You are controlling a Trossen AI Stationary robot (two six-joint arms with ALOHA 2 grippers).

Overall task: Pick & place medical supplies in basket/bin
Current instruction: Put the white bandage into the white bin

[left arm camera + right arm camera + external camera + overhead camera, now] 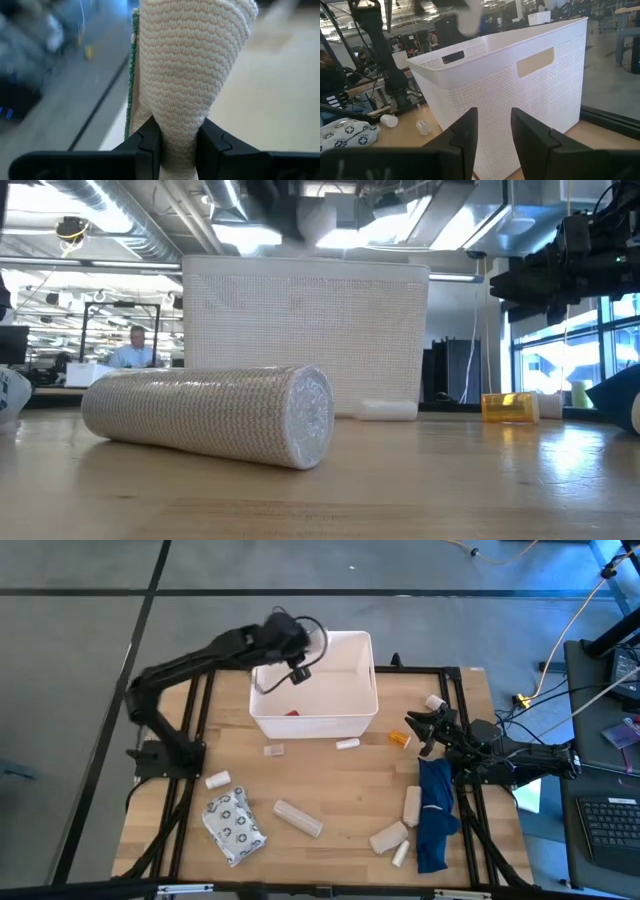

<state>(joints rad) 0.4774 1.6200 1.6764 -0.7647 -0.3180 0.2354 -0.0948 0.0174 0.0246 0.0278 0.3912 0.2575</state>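
Pale wooden table (330,790) on a black frame, grey floor around it; the low view looks past it into an open workshop with ceiling ducts, windows, and a seated person (132,348) at a far bench. White basket (315,690) stands at the table's far middle, a small red item on its floor. Long dark-blue cloth (435,815) lies on the right side, near the right arm. Grey ring-patterned packet (233,825) sits front left; a long beige roll (298,818) lies just right of it, well apart from both arms. Two beige rolls (412,805) and (388,837) lie beside the cloth's left edge. A small white tube (347,744) and an orange bottle (400,739) lie in front of the basket. Left gripper (283,672) hangs over the basket's left half, its fingers (150,137) clamped on a beige knitted bandage roll (190,70) that stands out beyond the tips. Right gripper (420,728) hovers by the basket's right front corner, fingers (465,132) apart, nothing between them, the bottle just beside it.
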